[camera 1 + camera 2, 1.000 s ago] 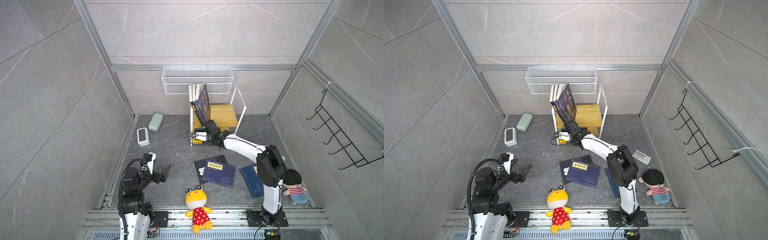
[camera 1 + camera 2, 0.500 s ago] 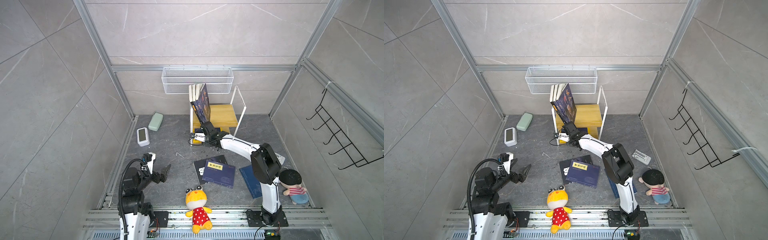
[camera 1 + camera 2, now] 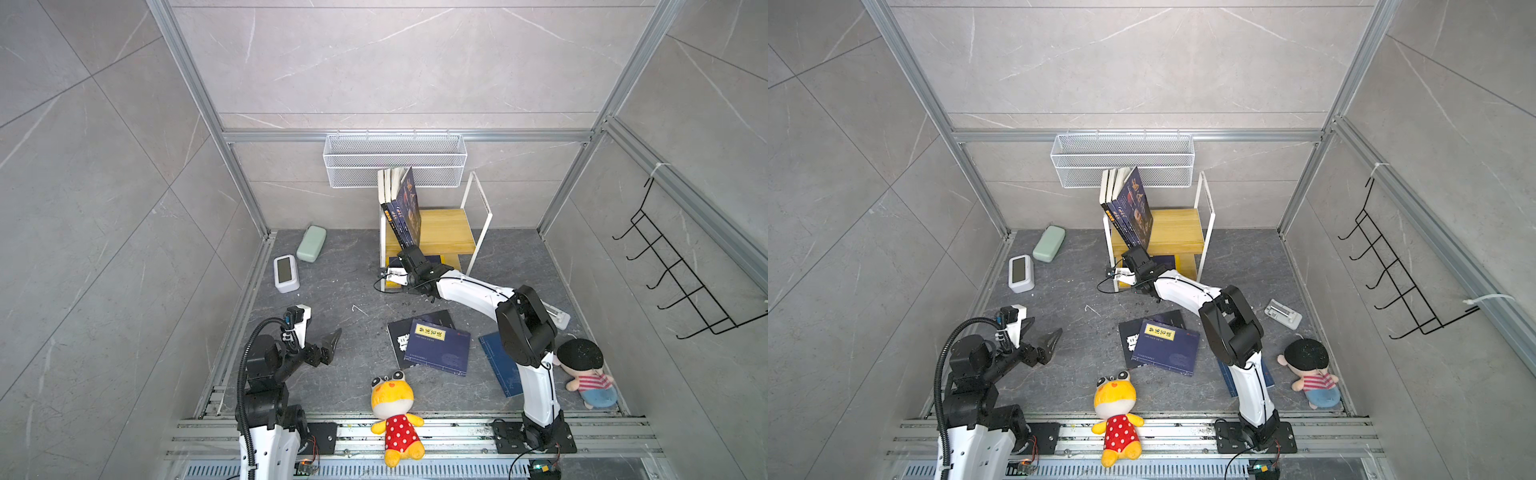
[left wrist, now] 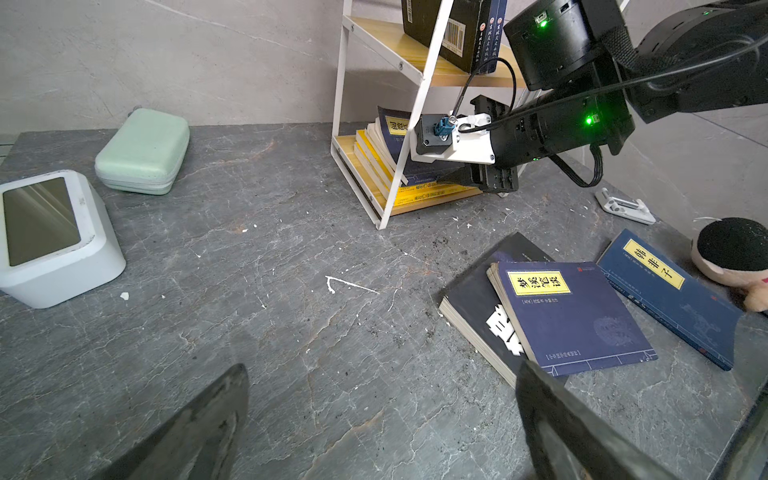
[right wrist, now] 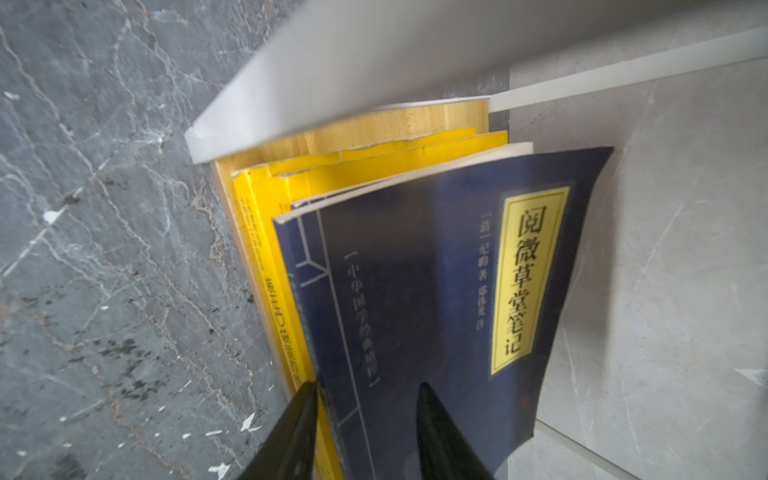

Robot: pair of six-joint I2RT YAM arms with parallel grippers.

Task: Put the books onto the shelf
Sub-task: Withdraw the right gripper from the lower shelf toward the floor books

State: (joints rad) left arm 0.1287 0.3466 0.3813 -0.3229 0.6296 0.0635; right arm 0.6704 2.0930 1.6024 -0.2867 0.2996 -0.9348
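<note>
Under the top board of the shelf (image 3: 444, 228), upper centre in both top views, the right end effector (image 5: 368, 390) is hidden from overhead. Only the right arm (image 3: 469, 291) shows, leading to the lower tier.

The right wrist view fills this in. We see its two black fingers (image 5: 436, 432) partway apart, astride the near edge of a navy book (image 5: 415, 291) that lies slanted over yellow books (image 5: 266, 257) on the lower board. We cannot tell whether the fingers press it. The white frame bar (image 5: 332, 62) crossing that view is blurred.

The left wrist view shows the same stack side-on, with the navy book's far end raised.

- Several upright books (image 3: 401, 208) lean on the top tier.
- Two stacked books (image 3: 432, 345) lie on the counter (image 3: 332, 291), lower centre.
- A third book (image 4: 665, 291) beside them is half covered by the right arm from above.
- The left end effector (image 3: 1042, 331) hangs wide open at lower left.

Against a second ago, the right arm reaches slightly deeper. The left end effector and the loose books are unmoved.
</note>
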